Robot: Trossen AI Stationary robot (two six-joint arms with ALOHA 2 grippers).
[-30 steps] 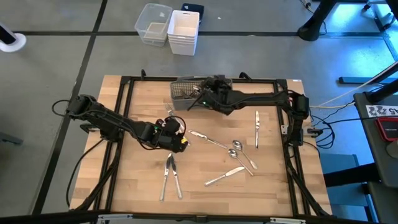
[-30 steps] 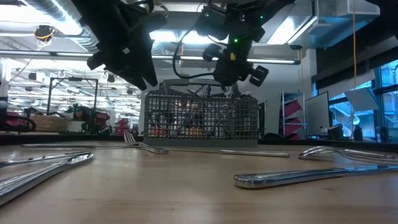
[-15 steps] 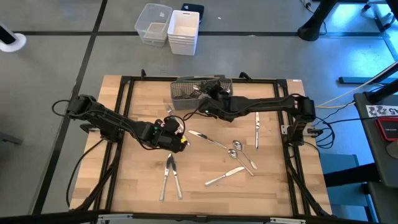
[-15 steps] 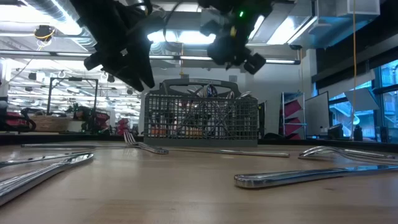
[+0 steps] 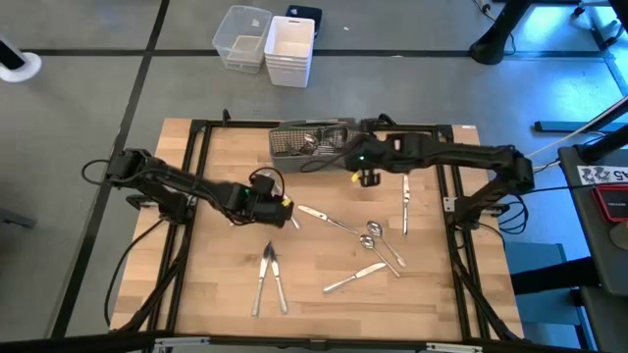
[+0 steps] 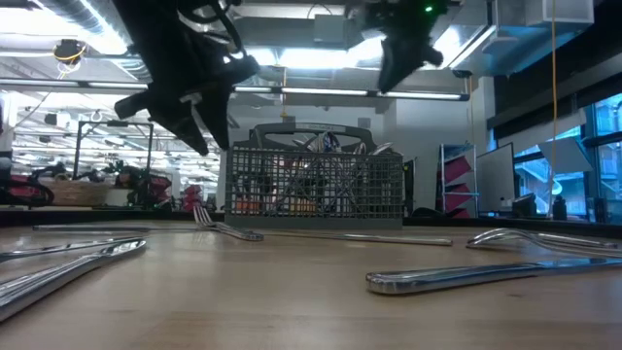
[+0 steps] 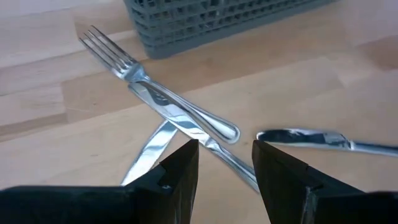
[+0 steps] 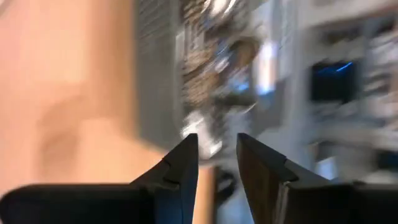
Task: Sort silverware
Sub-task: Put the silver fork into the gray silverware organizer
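Your left hand (image 7: 225, 163) hangs open over the crossed fork (image 7: 155, 88) and knife (image 7: 193, 134), frame centre; your right hand (image 5: 367, 177) is empty, part open, beside the caddy (image 5: 294, 147).

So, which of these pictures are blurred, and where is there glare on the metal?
Right wrist view: heavily motion-smeared, the grey wire-mesh caddy only streaks. Left wrist view: sharp, with bright glare on the shiny silver fork and the table knife. Low view: the near knife is soft and the arms are dark against ceiling lights. High view: evenly lit, blue cast at right.

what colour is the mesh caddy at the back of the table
Grey; the caddy shows best in the low view.
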